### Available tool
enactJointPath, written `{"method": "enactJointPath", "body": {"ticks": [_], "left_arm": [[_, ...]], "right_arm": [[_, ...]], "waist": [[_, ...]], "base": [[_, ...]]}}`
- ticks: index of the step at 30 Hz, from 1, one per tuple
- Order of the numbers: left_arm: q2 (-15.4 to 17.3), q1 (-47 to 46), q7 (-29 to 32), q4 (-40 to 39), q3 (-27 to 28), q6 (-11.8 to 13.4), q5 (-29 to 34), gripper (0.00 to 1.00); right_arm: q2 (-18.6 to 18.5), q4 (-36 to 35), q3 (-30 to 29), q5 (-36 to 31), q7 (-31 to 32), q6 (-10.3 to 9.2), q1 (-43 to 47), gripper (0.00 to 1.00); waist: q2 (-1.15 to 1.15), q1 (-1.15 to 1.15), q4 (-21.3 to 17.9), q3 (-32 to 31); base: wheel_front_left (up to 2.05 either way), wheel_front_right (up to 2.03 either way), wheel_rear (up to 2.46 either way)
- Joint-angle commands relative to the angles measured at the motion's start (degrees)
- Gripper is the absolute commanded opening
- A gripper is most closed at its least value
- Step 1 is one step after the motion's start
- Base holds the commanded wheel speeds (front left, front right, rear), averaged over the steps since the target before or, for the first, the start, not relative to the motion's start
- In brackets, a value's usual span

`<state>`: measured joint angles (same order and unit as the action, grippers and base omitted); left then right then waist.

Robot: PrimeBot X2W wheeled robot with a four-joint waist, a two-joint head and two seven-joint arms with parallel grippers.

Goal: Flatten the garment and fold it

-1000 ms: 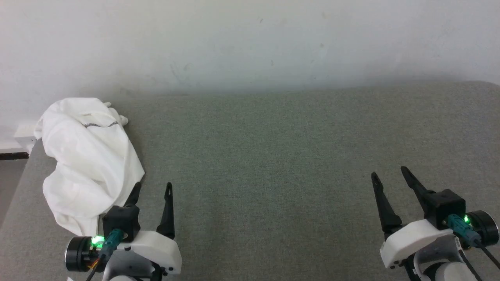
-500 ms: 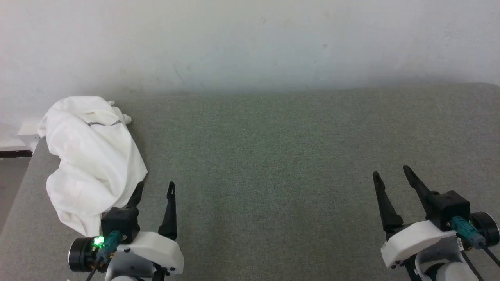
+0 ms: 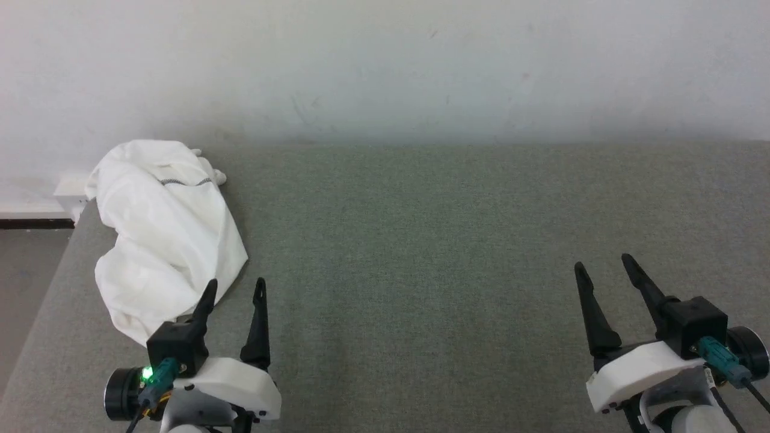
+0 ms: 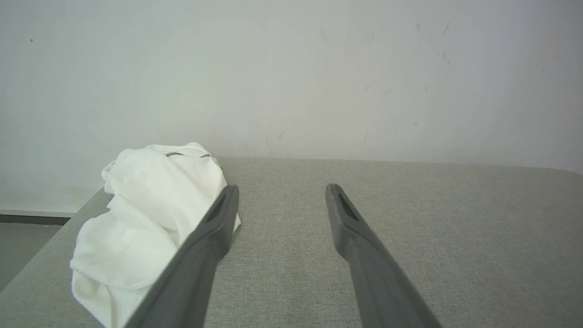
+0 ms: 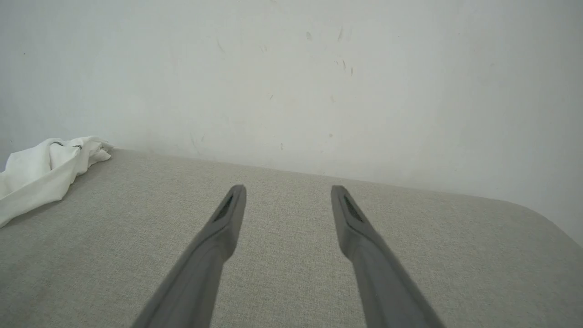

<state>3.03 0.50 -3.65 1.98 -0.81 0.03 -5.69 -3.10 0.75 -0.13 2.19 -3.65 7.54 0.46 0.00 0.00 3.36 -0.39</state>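
Observation:
The garment is a crumpled white heap at the far left of the grey fabric surface, with a short dark zigzag seam near its top. It also lies at the left in the left wrist view, garment, and at the far left edge in the right wrist view, garment. My left gripper stands open just below and right of the heap, its left finger close to the cloth's near edge, holding nothing. At the lower right, my right gripper is open and empty, far from the cloth.
A white wall rises right behind the surface. The surface's left edge drops to a grey floor beside the garment. In the right wrist view the surface rounds off at a right corner.
The whole head view has shifted right, so the camera has turned left; the garment lies the same. Both grippers keep their places at the bottom of the view.

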Motion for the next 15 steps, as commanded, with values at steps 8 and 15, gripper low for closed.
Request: {"method": "enactJointPath", "body": {"ticks": [8,15], "left_arm": [[-0.1,-0.8,-1.5,0.7,0.5,-0.2,-1.6,1.00],[-0.1,-0.8,-2.3,1.2,0.8,0.0,-2.4,1.00]], "right_arm": [[0.1,-0.2,0.2,0.5,-1.1,-0.02,0.5,1.00],[0.1,-0.5,0.6,0.4,-1.5,-0.02,0.4,1.00]], "waist": [[0.00,0.00,2.9,-0.1],[0.00,0.00,5.4,0.0]], "base": [[0.00,0.00,0.00],[0.00,0.00,0.00]]}}
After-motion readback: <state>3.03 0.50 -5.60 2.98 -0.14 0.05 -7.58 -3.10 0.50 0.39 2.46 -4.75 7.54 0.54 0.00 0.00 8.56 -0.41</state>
